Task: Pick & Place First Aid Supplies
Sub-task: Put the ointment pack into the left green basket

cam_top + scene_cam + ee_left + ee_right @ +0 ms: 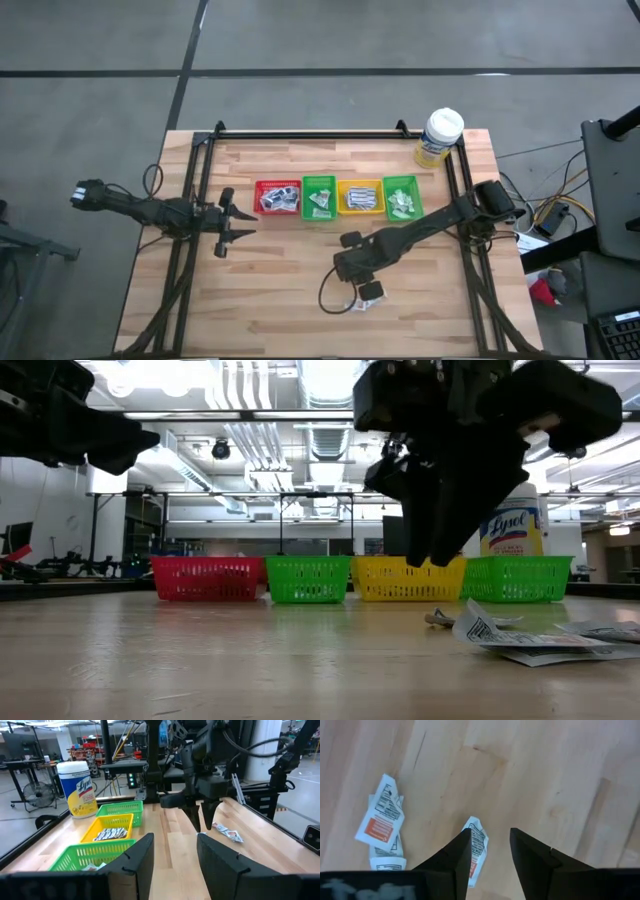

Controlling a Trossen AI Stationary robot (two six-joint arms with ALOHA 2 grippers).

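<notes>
The packet [476, 851] lies flat on the table [260, 300], at 6 o'clock from the bins. The right gripper [490, 851] hovers open above it. The left gripper [172, 855] waits open. Thin, light, limp paper (probably slippery): pinch a raised edge.

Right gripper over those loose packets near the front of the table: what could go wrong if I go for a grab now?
The right gripper hangs open over one packet that lies partly under a finger rather than centred between them, so a straight close may pinch only an edge or miss. The packets lie flat on the table, which likely makes them slide rather than lift. The overlapping packets nearby could come up together.
</notes>
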